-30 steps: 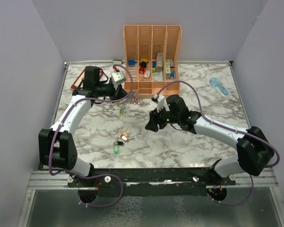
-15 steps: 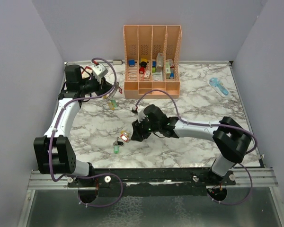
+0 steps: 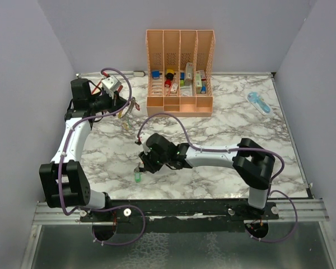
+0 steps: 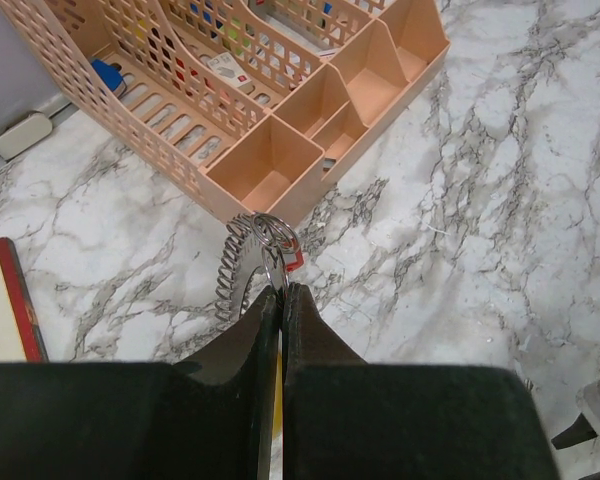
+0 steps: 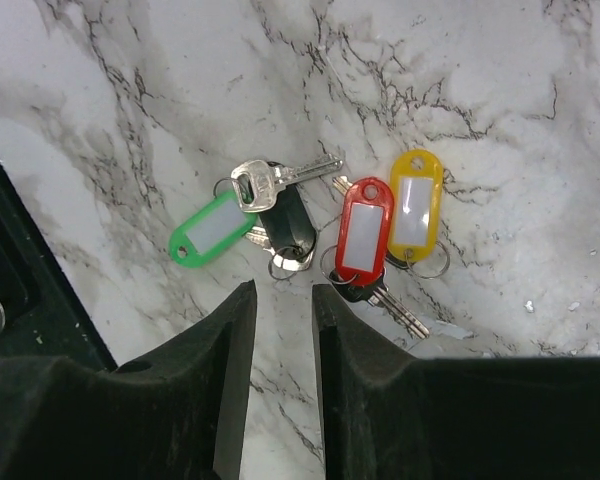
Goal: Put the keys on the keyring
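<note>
My left gripper (image 4: 281,290) is shut on the keyring (image 4: 277,235), a thin silvery wire loop held above the table near the organizer's front corner; a red tag (image 4: 294,263) and a yellow one hang from it. In the top view it (image 3: 129,105) is at the back left. My right gripper (image 5: 283,288) is open, hovering just above loose keys on the table: a green-tagged key (image 5: 213,228), a black-headed key (image 5: 287,222), a red-tagged key (image 5: 362,228) and a yellow-tagged key (image 5: 414,203). In the top view the right gripper (image 3: 144,166) covers most of them; the green tag (image 3: 137,177) shows.
A peach slotted organizer (image 3: 180,89) with coloured blocks stands at the back centre. A red-edged booklet (image 4: 2,310) lies at the back left. A light blue object (image 3: 260,102) lies at the back right. Purple cables loop over both arms.
My right gripper has swung left and toward the front, from mid-table to just over the loose keys. My left gripper has carried the keyring left and back.
</note>
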### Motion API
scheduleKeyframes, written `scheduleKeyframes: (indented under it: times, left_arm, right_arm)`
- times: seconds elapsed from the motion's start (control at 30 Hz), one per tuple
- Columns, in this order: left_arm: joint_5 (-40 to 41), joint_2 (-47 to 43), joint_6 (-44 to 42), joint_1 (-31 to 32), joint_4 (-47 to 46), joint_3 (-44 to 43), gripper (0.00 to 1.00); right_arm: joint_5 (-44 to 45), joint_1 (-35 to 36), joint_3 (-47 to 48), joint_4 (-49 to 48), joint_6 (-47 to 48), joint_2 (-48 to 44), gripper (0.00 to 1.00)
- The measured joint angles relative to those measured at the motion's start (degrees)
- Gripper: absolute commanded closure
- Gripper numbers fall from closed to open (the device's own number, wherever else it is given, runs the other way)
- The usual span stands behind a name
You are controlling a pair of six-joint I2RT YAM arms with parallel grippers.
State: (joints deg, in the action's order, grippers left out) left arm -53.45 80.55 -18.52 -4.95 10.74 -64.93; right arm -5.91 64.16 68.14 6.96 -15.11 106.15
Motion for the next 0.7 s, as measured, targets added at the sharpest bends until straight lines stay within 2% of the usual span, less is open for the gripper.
scheduleKeyframes:
  times: [0.3, 0.7]
  left_arm:
    - [-0.7, -0.3, 0.7, -0.7, -0.4, 0.1, 1.0]
    - [-1.3, -0.7, 1.1, -1.0, -1.2, 0.1, 1.0]
  right_arm:
    - [5.7, 3.2, 4.7, 4.5, 1.9, 4.6, 0.7]
    - [7.6, 3.6, 6.3, 6.3, 2.1, 7.1, 0.69]
